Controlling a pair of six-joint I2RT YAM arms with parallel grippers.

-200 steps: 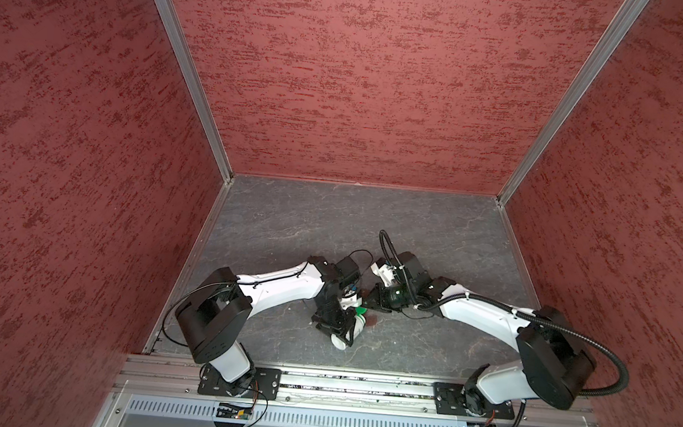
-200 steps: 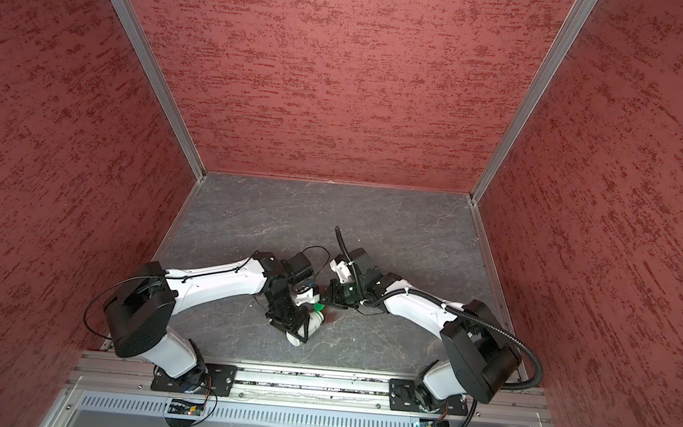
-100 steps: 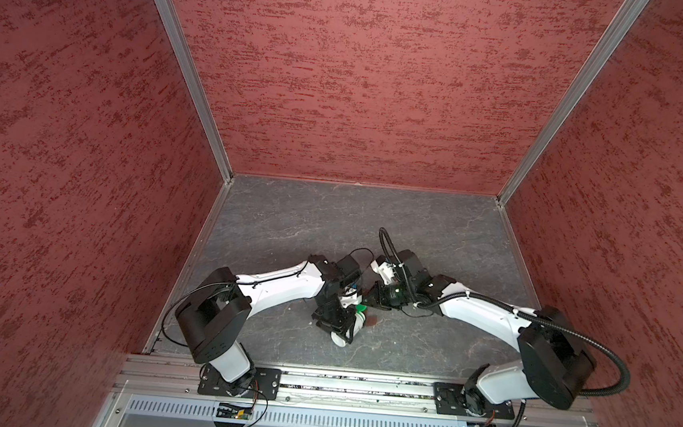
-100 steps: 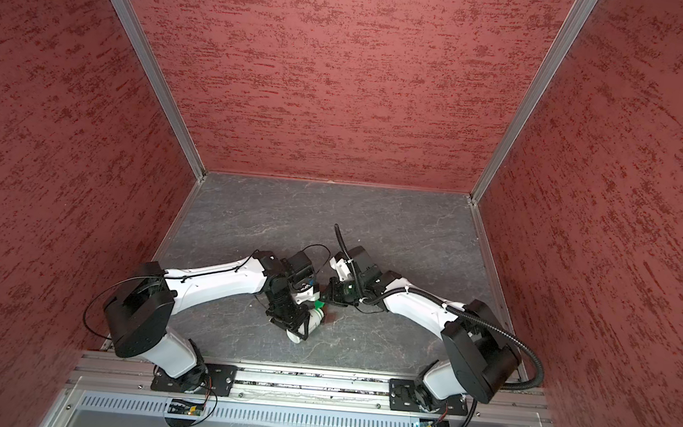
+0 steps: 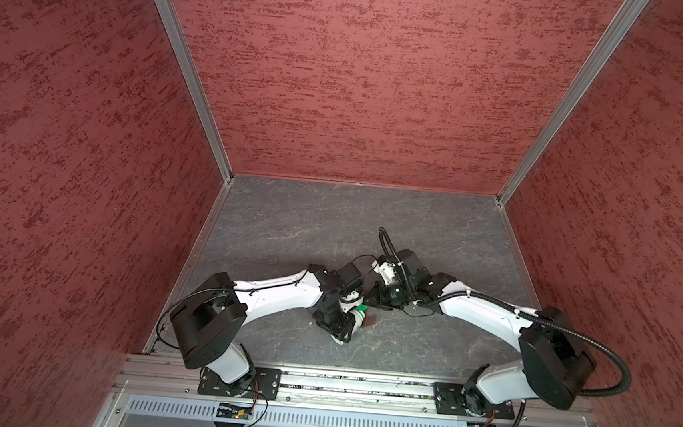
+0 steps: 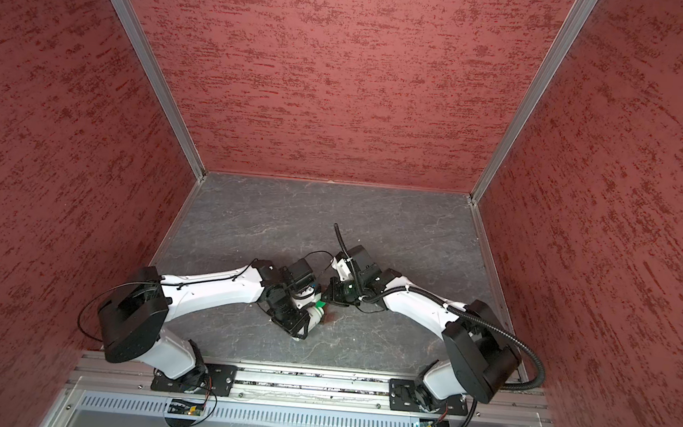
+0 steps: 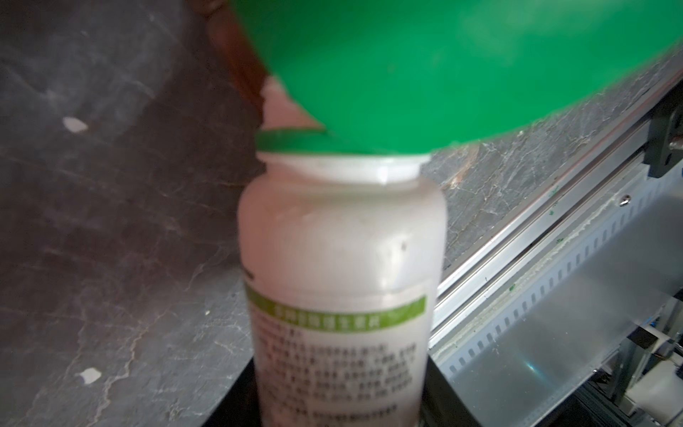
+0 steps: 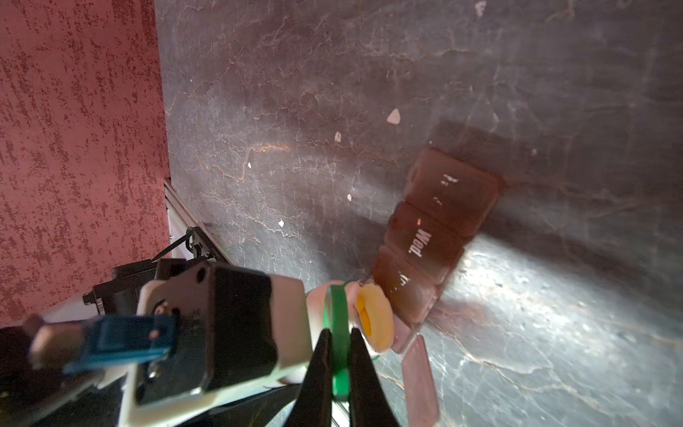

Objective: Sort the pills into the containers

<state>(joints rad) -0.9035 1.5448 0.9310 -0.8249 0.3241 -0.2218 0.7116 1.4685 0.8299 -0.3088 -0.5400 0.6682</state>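
My left gripper (image 7: 340, 416) is shut on the body of a white bottle (image 7: 340, 258) with a green label band. In both top views it holds the bottle (image 5: 358, 318) tilted low over the floor. My right gripper (image 8: 338, 332) is shut on the bottle's green flip lid (image 8: 339, 310), which stands swung back and fills the left wrist view as a green disc (image 7: 443, 66). The bottle's pale mouth (image 8: 379, 321) sits right against the near end of the brown containers (image 8: 436, 229), where one cell's lid (image 8: 419, 380) hangs open. Orange pills (image 8: 364, 318) show inside the mouth, not separable.
Both wrists meet at the front middle of the grey stone-patterned floor (image 5: 330, 230). The red wall (image 8: 74, 148) stands along one side. An aluminium rail (image 7: 536, 207) runs along the front edge. Small white chips (image 8: 393, 116) lie scattered on the floor.
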